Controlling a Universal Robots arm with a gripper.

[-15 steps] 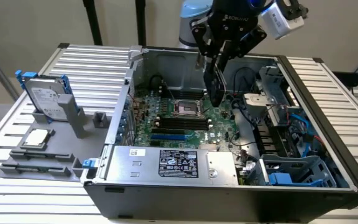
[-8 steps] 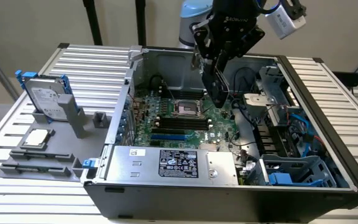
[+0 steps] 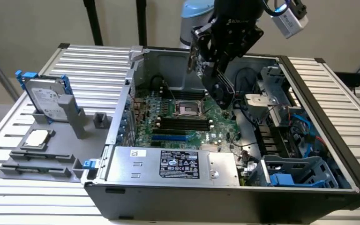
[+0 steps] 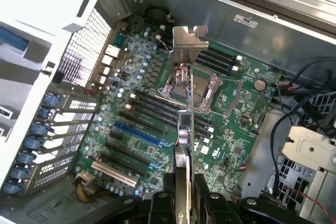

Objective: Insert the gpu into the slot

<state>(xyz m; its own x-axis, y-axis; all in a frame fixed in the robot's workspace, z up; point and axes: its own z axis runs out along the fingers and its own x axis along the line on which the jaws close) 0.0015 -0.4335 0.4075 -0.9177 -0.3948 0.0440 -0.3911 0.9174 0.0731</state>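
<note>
End effector clamped on gpu, upper centre of exterior frame, above motherboard. Blue slot, below centre, empty. Card well apart from slot; insertion not yet done.

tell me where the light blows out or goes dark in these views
exterior view: soft even light, the gpu hangs as a dark shape over the green motherboard; wrist view: the surface outside the case is washed out white, the gpu's metal bracket glints, the blue slot is evenly lit
</note>
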